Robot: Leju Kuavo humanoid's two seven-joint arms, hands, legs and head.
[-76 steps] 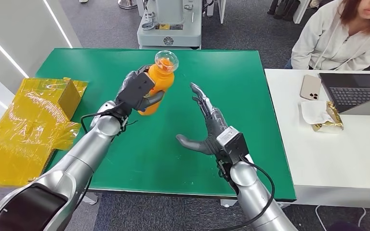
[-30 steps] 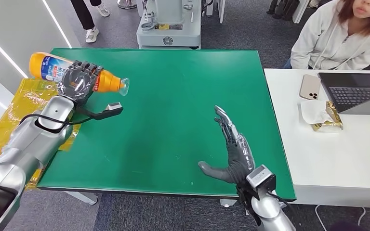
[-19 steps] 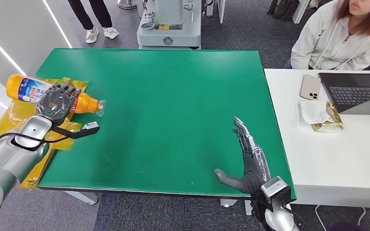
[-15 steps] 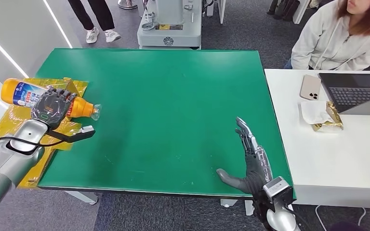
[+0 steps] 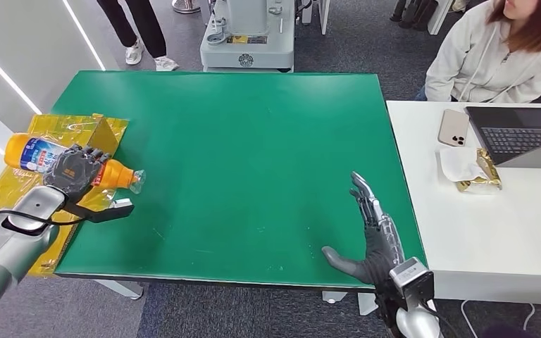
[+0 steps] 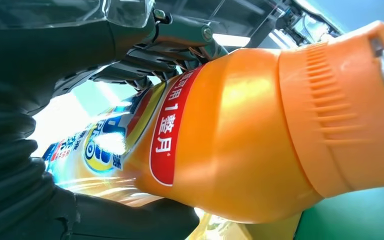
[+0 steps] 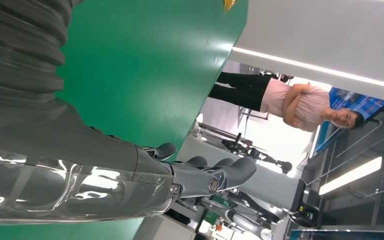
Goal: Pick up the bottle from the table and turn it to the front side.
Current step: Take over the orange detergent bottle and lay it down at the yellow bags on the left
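My left hand [image 5: 76,169] grips an orange bottle [image 5: 34,154] with a blue and white label and a clear cap [image 5: 135,180]. The bottle lies sideways, cap pointing toward the table's middle, held over the left table edge and the yellow wrapping. In the left wrist view the bottle [image 6: 240,135] is close up with a red label strip, and dark fingers [image 6: 145,55] curl around it. My right hand [image 5: 373,243] stands edge-up over the near right part of the green table [image 5: 253,155], fingers straight and apart, holding nothing; its fingers [image 7: 215,175] appear in the right wrist view too.
A yellow wrapped box [image 5: 49,190] lies left of the table. A white desk [image 5: 493,211] on the right carries a phone [image 5: 454,127], a laptop [image 5: 521,137] and tissue. One person sits at the back right [image 5: 493,49]; another stands at the back left [image 5: 130,28].
My left hand carried the bottle from the table's middle to its left edge and tipped it from upright onto its side, then lowered it. My right hand drew back toward the near edge.
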